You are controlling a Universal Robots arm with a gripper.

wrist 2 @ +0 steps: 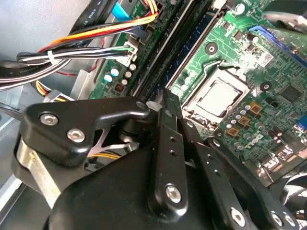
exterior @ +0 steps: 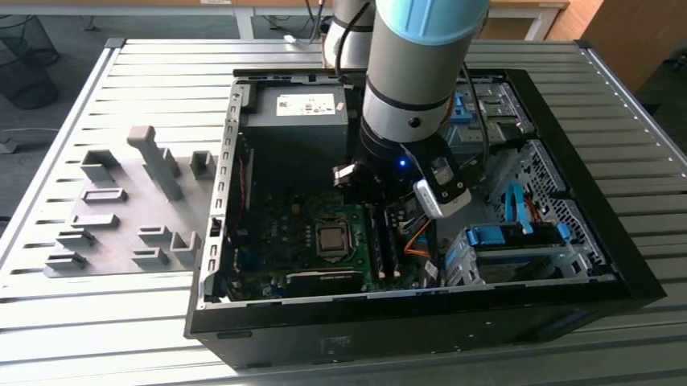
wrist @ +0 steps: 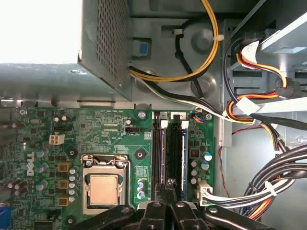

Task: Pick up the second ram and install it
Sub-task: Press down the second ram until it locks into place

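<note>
My gripper (exterior: 374,201) reaches down inside the open computer case (exterior: 601,265), over the motherboard (exterior: 311,241). Its black fingers (wrist 2: 165,124) are shut, tips together with nothing seen between them. In both wrist views the gripper (wrist 2: 165,98) (wrist: 169,187) hangs just over one end of the long black memory slots (wrist: 170,143). A green-blue ram (wrist 2: 194,45) lies edge-up in those slots, running away from the fingertips. Whether the tips touch it I cannot tell. White latches (wrist: 164,123) stand at the slots' far end.
The processor socket (wrist: 103,189) lies beside the slots. Bundled cables (wrist: 268,191) and a power supply (exterior: 295,121) crowd the case. Blue drive brackets (exterior: 516,237) fill the exterior view's right. A grey fixture plate with blocks (exterior: 129,209) lies on the slatted table at the exterior view's left.
</note>
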